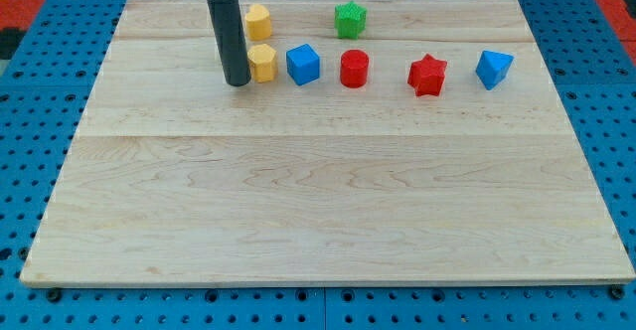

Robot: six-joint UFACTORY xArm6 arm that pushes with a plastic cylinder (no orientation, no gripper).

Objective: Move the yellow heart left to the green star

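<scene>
Two yellow blocks sit near the view's top left of the wooden board. One yellow block is higher up and the other yellow block is just below it; the upper one is the heart. The green star lies to the right of the upper yellow block, with a gap between them. My tip rests on the board right against the left side of the lower yellow block. The rod hides a little of that block's left edge.
A blue cube sits just right of the lower yellow block. Further right in the same row are a red cylinder, a red star and a blue angular block.
</scene>
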